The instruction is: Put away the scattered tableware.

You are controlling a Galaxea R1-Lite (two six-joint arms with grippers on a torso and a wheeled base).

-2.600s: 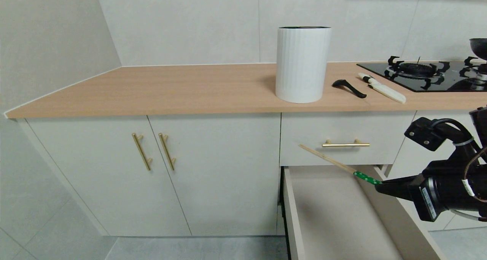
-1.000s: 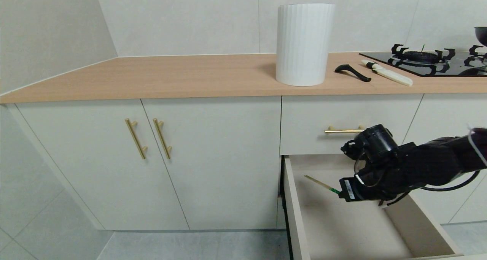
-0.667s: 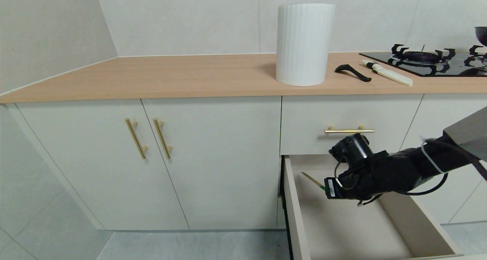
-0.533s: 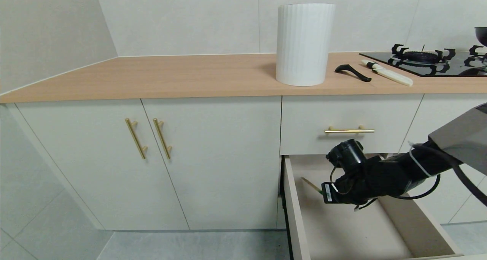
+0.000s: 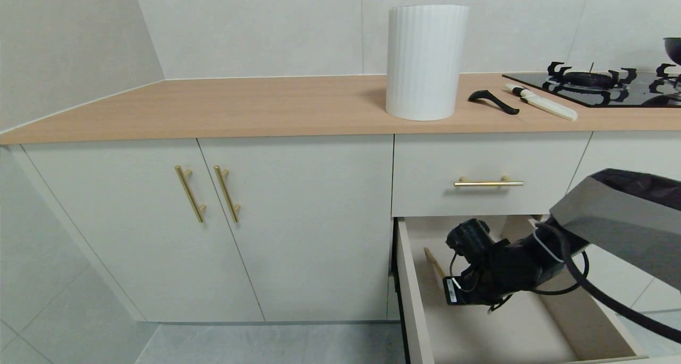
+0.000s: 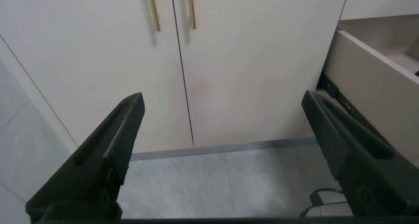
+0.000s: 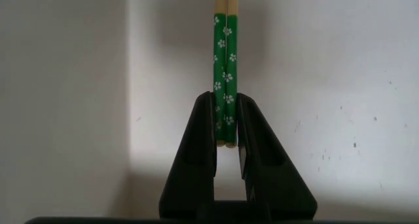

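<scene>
Chopsticks status: your pair of wooden chopsticks with green flower-print ends (image 7: pixel 226 67) is pinched at the green end by the right gripper (image 7: pixel 226 111), both fingers pressed flat against the pair. The two sticks lie side by side, touching. That gripper sits low inside the pulled-out pale lower drawer (image 5: pixel 412 311), and the sticks' bare wooden ends point toward the drawer's back, near its left wall. You can't tell from these views whether the sticks touch the drawer floor.

Your left gripper (image 6: pixel 222 109) is spread wide with nothing between its fingers (image 6: pixel 108 152). It hangs low in front of the pale cabinet doors with gold bar handles (image 5: pixel 202 193), just beside the open drawer's front.

Up on the light wooden bench (image 5: pixel 239 106) you have a tall white ribbed cylinder (image 5: pixel 425 60). Near it, toward the black gas hob (image 5: pixel 596 87), lie a black curved-handle utensil (image 5: pixel 490 100) and a cream-handled knife (image 5: pixel 540 104), close together but apart. The upper drawer with the gold handle (image 5: pixel 488 183) is shut.
</scene>
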